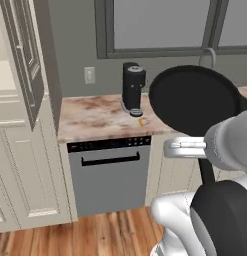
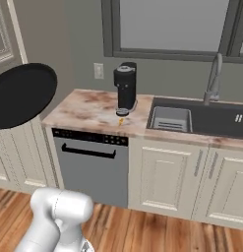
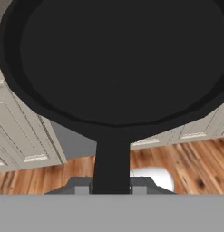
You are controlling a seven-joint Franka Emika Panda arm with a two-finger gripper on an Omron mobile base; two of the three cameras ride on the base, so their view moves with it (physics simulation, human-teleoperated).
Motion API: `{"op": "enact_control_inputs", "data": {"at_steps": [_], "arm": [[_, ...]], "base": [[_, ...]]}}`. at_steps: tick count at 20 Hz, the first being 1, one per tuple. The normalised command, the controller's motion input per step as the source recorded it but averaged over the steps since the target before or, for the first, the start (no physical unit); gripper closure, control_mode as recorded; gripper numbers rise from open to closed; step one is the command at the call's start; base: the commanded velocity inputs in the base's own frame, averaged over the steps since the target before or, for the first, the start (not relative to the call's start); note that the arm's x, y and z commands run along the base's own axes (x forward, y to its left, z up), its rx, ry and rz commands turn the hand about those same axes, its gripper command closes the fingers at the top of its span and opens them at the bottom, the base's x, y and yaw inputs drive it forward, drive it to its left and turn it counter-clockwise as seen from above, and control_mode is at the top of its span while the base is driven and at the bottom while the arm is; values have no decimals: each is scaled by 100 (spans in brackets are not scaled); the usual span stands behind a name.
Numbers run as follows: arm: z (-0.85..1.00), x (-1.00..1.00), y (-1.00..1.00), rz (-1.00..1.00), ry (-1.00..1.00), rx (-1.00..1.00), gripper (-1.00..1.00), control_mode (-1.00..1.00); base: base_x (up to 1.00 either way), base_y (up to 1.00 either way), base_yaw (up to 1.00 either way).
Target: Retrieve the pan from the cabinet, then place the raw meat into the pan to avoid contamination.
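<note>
Starting at the far left, the cabinet [image 1: 25,165] is this tall cream thing with raised-panel doors, and its upper door [image 1: 22,55] hangs swung open toward the room. Right next to it is the dark grey dishwasher [image 1: 111,172], tucked under a marbled brownish counter [image 1: 90,117], with a white outlet [image 1: 89,75] on the grey wall above. On that counter stands a black coffee machine [image 1: 133,87], and just in front of its base lies the raw meat [image 1: 142,121], a tiny orange-yellow piece sitting bare on the counter, well apart from the pan. The pan [image 1: 195,100] itself is out of the cabinet and up in the air, tilted so its round black inside faces the cameras; in the left base view it hovers in front of the counter's right part, and in the right base view it hangs at the left edge in front of the cabinet. Looking along the hand, the gripper [image 3: 111,185] has its fingers [image 3: 81,186] set narrow, pinched on either side of the pan's long black handle, so it's holding the pan by the handle with the bowl out ahead. Further right there's a sink [image 2: 192,118] sunk into the counter with a curved faucet [image 2: 214,78] behind it, under the window [image 2: 172,24], and cream lower doors over the wood floor [image 2: 157,231].
</note>
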Motion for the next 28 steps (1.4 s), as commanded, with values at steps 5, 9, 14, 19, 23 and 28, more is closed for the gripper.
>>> {"op": "enact_control_inputs", "data": {"at_steps": [5,9,14,19,23,28], "arm": [[0,0,0,0,0,0,100,100],[0,0,0,0,0,0,100,100],[0,0,0,0,0,0,100,100],[0,0,0,0,0,0,100,100],[0,0,0,0,0,0,100,100],[0,0,0,0,0,0,100,100]], "base": [[23,-27,16],[33,-16,18],[39,-19,18],[38,-35,14],[41,-35,13],[39,-38,12]]}}
